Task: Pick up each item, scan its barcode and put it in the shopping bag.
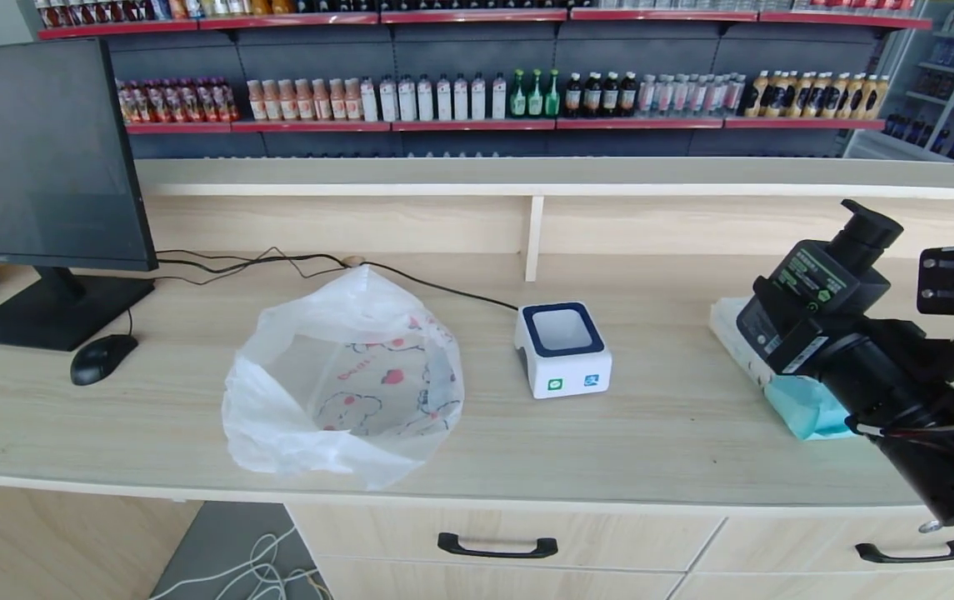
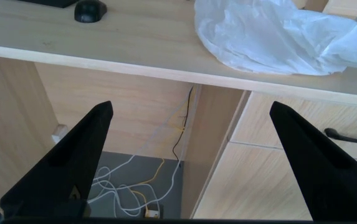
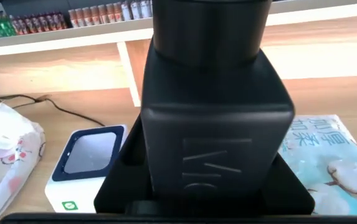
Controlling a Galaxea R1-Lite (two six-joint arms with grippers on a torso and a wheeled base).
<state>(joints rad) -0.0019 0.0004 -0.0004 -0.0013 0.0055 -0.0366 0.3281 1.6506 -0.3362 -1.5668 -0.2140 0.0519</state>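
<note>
The right gripper (image 3: 206, 183) was closed on a black bottle (image 1: 818, 283), its fingers pressed against the bottle's sides. It held the bottle in the air over the right end of the counter (image 1: 660, 433), tilted, with the round cap pointing up and away from the robot. Just beneath it a soft teal-and-white pack (image 1: 806, 410) lay flat on the wood, partly hidden by the arm.

The left gripper (image 2: 190, 109) was down in front of the counter, below its edge. Its two black fingers (image 2: 72, 162) were spread wide apart with nothing between them.

From where I stood, the shopping bag (image 1: 343, 375) sat on the counter left of centre, near the front edge. It was thin white plastic with a red and grey cartoon print, and its mouth gaped open. Just to its right, apart from it, stood the scanner (image 1: 564, 348), a small white box with a dark blue frame around a window that faced up. It stood between the bag and the pack, well to the left of the held bottle. A black cable (image 1: 443, 287) ran from the scanner behind the bag toward the dark monitor (image 1: 43, 150) at the far left, and a black mouse (image 1: 103, 358) lay in front of the monitor's stand. Behind the counter, shelves (image 1: 477, 125) held rows of bottles.
</note>
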